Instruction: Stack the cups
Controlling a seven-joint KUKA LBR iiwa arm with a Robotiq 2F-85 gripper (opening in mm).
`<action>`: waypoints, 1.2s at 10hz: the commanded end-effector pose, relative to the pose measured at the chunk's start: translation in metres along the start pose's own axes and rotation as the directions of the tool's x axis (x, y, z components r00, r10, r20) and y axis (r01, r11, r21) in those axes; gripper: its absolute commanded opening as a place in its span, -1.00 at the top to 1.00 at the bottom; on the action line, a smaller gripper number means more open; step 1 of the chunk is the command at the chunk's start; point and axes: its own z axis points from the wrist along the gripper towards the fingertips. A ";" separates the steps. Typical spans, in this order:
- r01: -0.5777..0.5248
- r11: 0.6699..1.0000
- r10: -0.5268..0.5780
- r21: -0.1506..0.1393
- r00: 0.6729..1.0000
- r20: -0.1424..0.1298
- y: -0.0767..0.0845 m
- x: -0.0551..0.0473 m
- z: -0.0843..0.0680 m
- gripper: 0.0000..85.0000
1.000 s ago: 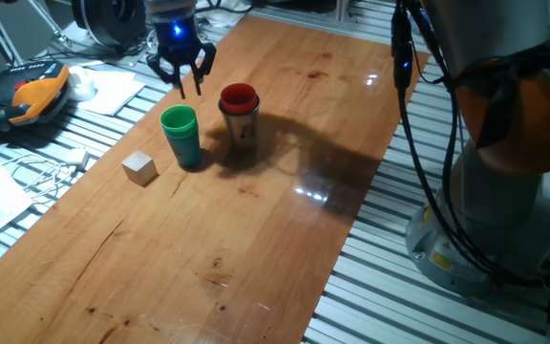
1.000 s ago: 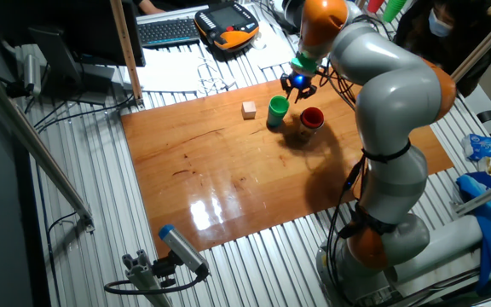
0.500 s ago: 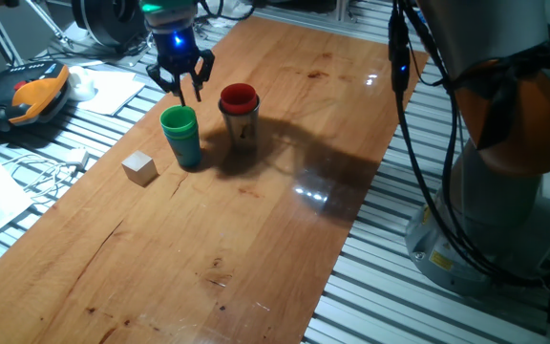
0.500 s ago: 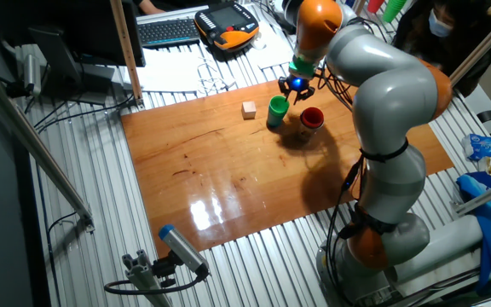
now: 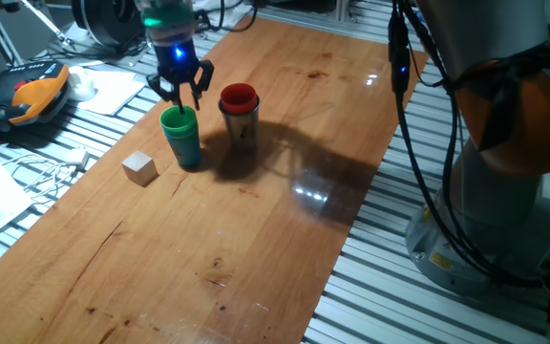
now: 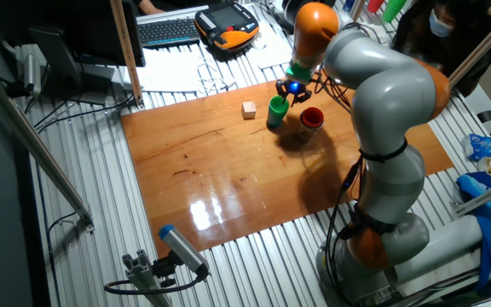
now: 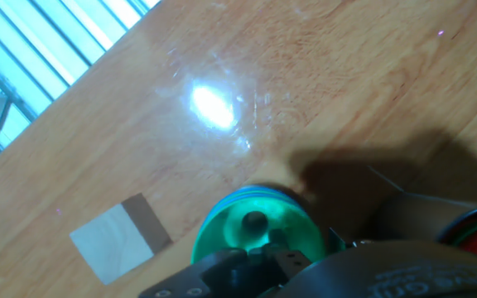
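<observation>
Green and blue plastic is showing in the nearer stack of cups [image 5: 181, 136]: a green tumbler is sitting nested on top, with a blue-teal one forming the lower body. I am seeing it standing upright on the wooden worktop [image 5: 256, 210], toward the far left part of the board. Just beside it, not touching as far as I can tell, a second stack [image 5: 240, 113] is standing upright: a red cup is sitting inside a shiny steel cup, and only the red rim and inside are showing above the metal.

I am holding the claw [image 5: 181, 88] directly over the green stack, pointing straight down, with a blue light glowing at its wrist. Its dark fingers are standing apart, spread about the green rim, and they are gripping nothing. From the other fixed camera, the grey and orange arm [image 6: 382, 102] is arching high over the board and reaching down at the far edge.

Through the hand camera I am looking straight down into the green cup [image 7: 259, 236]; its round floor is showing and it is holding nothing loose, though part of it is hidden by the claw body. A small wooden cube [image 5: 139, 168] is lying on the worktop near the green stack, on the side away from the red one.
</observation>
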 end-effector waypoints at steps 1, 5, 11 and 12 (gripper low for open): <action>0.003 1.000 -0.003 0.003 1.000 0.005 0.001 0.001 0.003 0.20; 0.027 1.000 -0.027 0.008 0.999 0.041 -0.001 0.000 0.020 0.20; 0.104 0.994 -0.106 0.029 0.992 0.071 0.000 0.000 0.028 1.00; 0.087 0.996 -0.087 0.009 0.995 0.058 0.002 0.001 0.024 1.00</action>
